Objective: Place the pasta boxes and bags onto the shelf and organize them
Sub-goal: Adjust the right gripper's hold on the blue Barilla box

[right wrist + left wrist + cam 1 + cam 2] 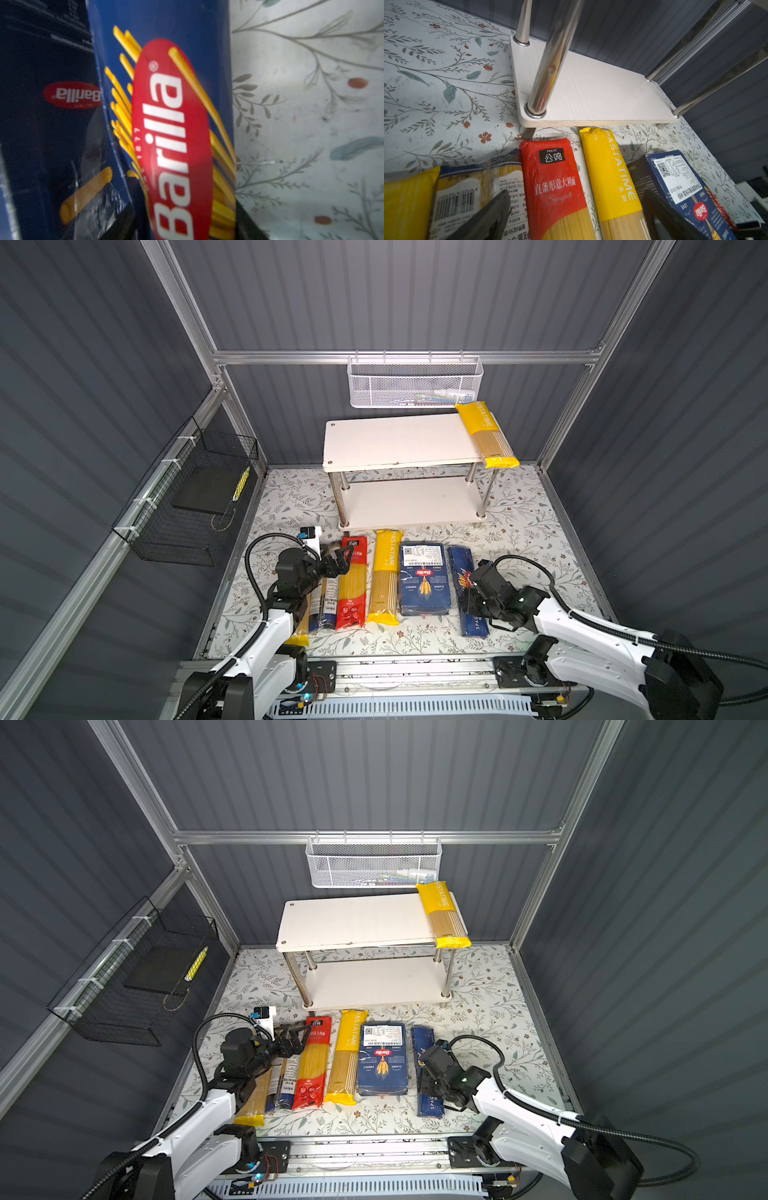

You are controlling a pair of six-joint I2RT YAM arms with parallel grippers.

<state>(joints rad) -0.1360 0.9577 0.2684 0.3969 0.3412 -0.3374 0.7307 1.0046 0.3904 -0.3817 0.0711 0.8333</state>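
Left arm (270,624): white forearm runs up from the base rail, with the black wrist bent forward and inward.
Left gripper (340,561): hovers low with its jaws wide apart, a dark finger (492,216) on either side, gripping nothing.
Right arm (582,624): stretches inward, wrist tipped down.
Right gripper (468,593): points down. Its fingers (248,226) straddle the narrow Barilla spaghetti box (166,31), one just beside each long edge. Whether they press it cannot be told.

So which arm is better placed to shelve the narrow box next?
Right. The right gripper sits over the narrow box, jaws flanking both long sides in the wrist view. The left gripper hangs open over the red bag, across the row, with the wide box between.
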